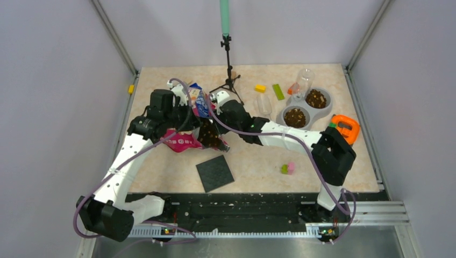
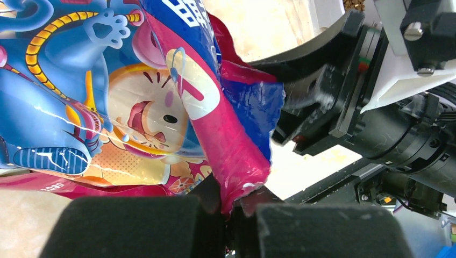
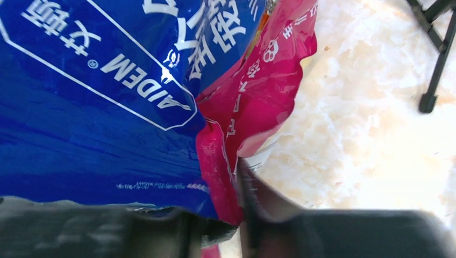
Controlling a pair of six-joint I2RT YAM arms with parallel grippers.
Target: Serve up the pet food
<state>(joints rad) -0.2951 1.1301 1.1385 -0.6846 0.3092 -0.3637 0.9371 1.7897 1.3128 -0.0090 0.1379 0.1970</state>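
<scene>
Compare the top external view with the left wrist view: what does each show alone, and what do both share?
Only top external: the black mat, the tripod and the toy blocks. Only left wrist: the left tool shut on the pink edge of the bag, and the cartoon print up close. Both: the bag, the right arm beside it and the grey double bowl with kibble.

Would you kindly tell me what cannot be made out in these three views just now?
- Right wrist view: the right gripper is blurred and cut by the bottom edge; whether it grips the bag is unclear.
- Left wrist view: the top edge cuts off most of the double bowl beyond the left gripper.
- Top view: the arms cover both grippers' fingertips; the clear cup is too small to show its contents.
</scene>
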